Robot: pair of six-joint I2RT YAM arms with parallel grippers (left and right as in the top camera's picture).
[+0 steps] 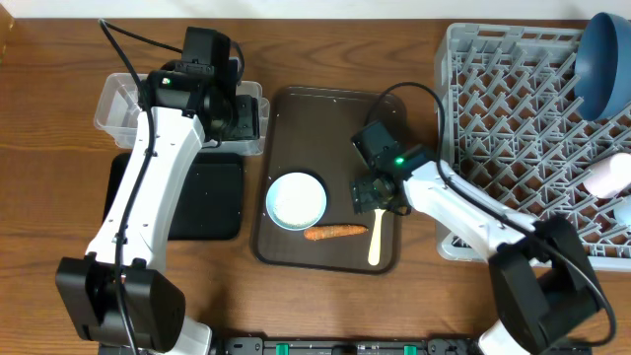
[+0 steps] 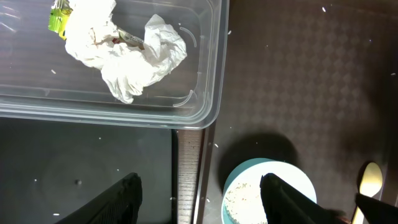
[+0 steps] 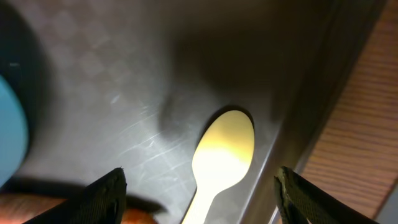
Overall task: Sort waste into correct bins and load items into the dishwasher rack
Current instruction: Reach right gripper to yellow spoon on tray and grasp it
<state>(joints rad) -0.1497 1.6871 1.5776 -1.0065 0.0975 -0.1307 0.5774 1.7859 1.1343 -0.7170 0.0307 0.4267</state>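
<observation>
The crumpled white tissue (image 2: 134, 53) and the yellow-green wrapper (image 2: 59, 18) lie in the clear tub (image 1: 123, 104). The black tray (image 1: 207, 197) sits in front of the tub. My left gripper (image 2: 199, 199) is open and empty, above the gap between the black tray and the serving tray. The small light blue bowl (image 1: 296, 200) holds rice grains (image 2: 242, 199). The carrot (image 1: 335, 233) and pale yellow spoon (image 1: 376, 241) lie on the serving tray. My right gripper (image 3: 199, 193) is open, low over the spoon's bowl (image 3: 224, 149). The dark blue bowl (image 1: 603, 61) and pink cup (image 1: 606, 176) sit in the grey rack (image 1: 503, 108).
The dark brown serving tray (image 1: 330, 118) lies between the bins and the rack. The rack stands close to the right of it. My right arm reaches from the front right across the rack's near corner.
</observation>
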